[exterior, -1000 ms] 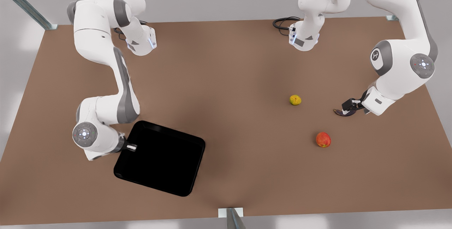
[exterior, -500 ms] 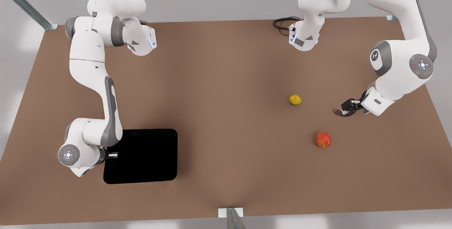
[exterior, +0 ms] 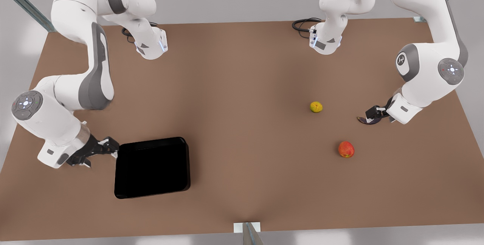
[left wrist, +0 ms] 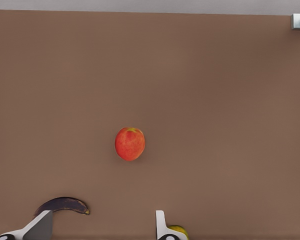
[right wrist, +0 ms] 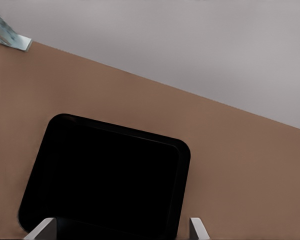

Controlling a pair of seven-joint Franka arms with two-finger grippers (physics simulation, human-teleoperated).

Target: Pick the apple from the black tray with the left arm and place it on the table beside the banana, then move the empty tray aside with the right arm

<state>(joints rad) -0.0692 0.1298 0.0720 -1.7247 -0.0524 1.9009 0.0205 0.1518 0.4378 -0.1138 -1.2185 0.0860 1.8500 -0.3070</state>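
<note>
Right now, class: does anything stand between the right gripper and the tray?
Nothing visible does. The right gripper is at the tray's edge on the front view's left, its fingers apart, with only bare table around it.

Red-orange apple [exterior: 346, 149] lies on brown table [exterior: 242, 124], lower right of front view. Dark curved banana [exterior: 367, 120] is above-right of it. Black tray [exterior: 152, 167], empty, sits flat at lower left.

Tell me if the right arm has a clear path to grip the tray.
Probably yes. The right gripper sits open just off the tray edge at the front view's left, fingers outside the tray, with only bare table around it.
</note>
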